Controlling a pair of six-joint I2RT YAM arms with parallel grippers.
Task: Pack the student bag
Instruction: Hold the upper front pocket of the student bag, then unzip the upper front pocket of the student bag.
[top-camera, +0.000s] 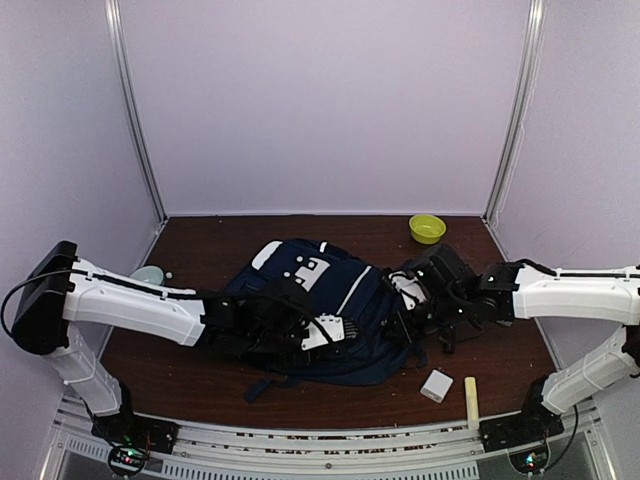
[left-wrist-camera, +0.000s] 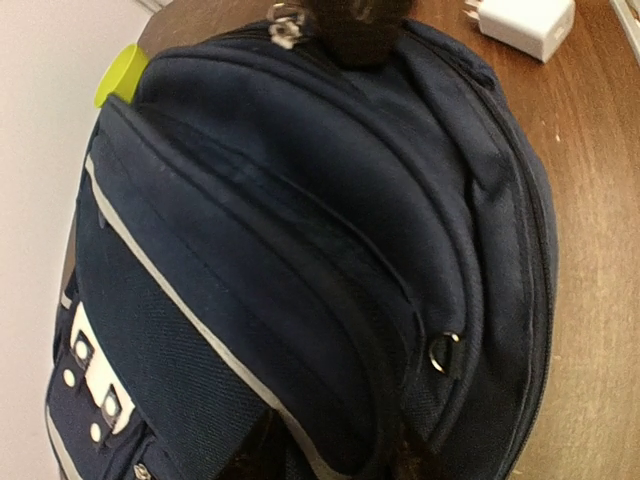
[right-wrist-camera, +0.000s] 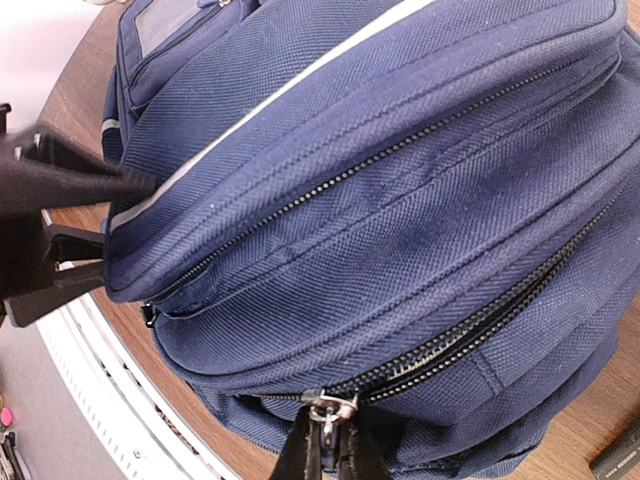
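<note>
Right claw (right-wrist-camera: 325, 450) was pinched tight on the metal zipper pull (right-wrist-camera: 332, 408) of the student bag (top-camera: 335, 300), at the bag's 3 o'clock edge in the top view. Left claw (top-camera: 312, 328) sat on the bag's 5 o'clock side. Its jaws were partway in, with a fold of navy fabric between the fingers (left-wrist-camera: 258, 462) (could not tell if it gripped or only straddled the fold).

Bag lay flat at the middle of the brown table (top-camera: 190, 250), front face up. Its white stripe (top-camera: 352, 290) ran across the front, and the white dotted patch (top-camera: 305, 268) sat toward 11 o'clock. Several zipper lines curved around the bulging top end in the right wrist view, and the pull hung on the lowest of them.

Outward from the bag:
- White plug block (top-camera: 436, 385) lay at 5 o'clock, near the bag but apart from it.
- Pale yellow stick (top-camera: 470, 400) lay just beside the block, on its 3 o'clock side.
- Lime-green bowl (top-camera: 427, 228) stood at 1 o'clock, well apart, near the back wall.
- Pale green round thing (top-camera: 150, 273) sat at 9 o'clock, partly hidden by the left arm (too little showed to name it).

Both arms reached in low over the table from the sides at 9 and 3 o'clock.
</note>
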